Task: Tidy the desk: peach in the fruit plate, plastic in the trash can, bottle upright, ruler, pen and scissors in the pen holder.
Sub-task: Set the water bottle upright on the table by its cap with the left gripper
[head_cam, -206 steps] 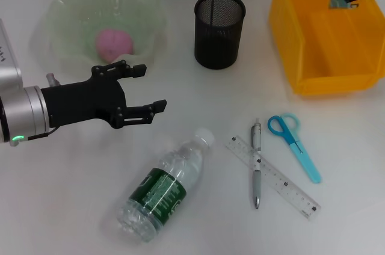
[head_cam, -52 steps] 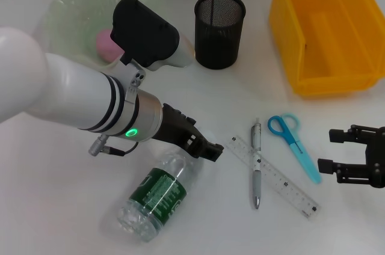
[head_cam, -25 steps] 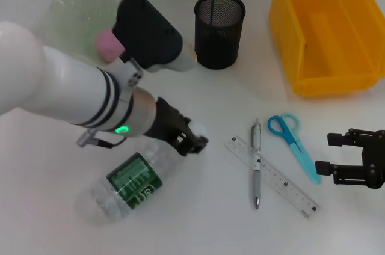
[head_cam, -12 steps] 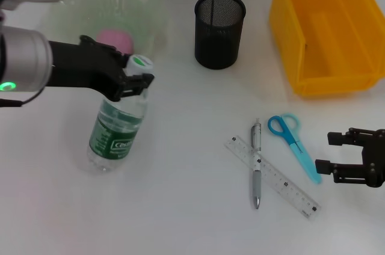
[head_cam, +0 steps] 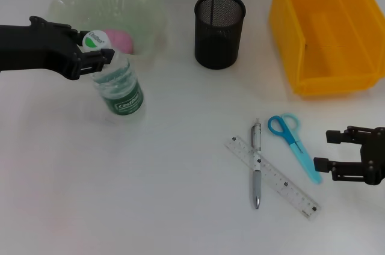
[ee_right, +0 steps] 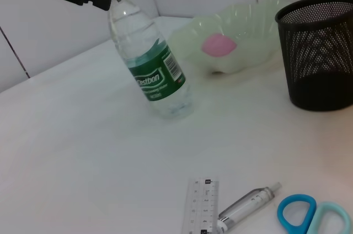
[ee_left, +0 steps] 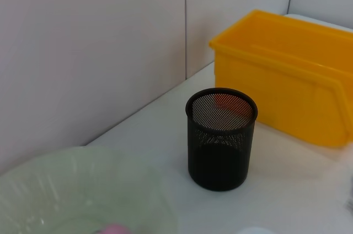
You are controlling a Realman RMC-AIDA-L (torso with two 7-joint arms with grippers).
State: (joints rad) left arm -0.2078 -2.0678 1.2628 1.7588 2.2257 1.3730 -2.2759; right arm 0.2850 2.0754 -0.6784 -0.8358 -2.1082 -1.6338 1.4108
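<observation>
My left gripper (head_cam: 96,50) is shut on the neck of the clear bottle (head_cam: 120,89), just under its white and green cap. The bottle stands on its base at the left, leaning slightly, and shows as the green-labelled bottle (ee_right: 154,65) in the right wrist view. The pink peach (head_cam: 120,39) lies in the pale green fruit plate (head_cam: 66,8) right behind it. The blue scissors (head_cam: 293,145), pen (head_cam: 257,162) and clear ruler (head_cam: 274,177) lie flat at front right; pen crosses ruler. My right gripper (head_cam: 325,150) hovers open just right of the scissors. The bottle and yellow bin are plastic.
The black mesh pen holder (head_cam: 219,23) stands at the back middle. A yellow bin (head_cam: 325,32) fills the back right corner. A pale wall runs close behind the plate and pen holder (ee_left: 222,134).
The left gripper has tipped the bottle up from lying flat to standing and carried it left and back toward the plate. The right gripper has moved down from over the yellow bin to beside the scissors.
</observation>
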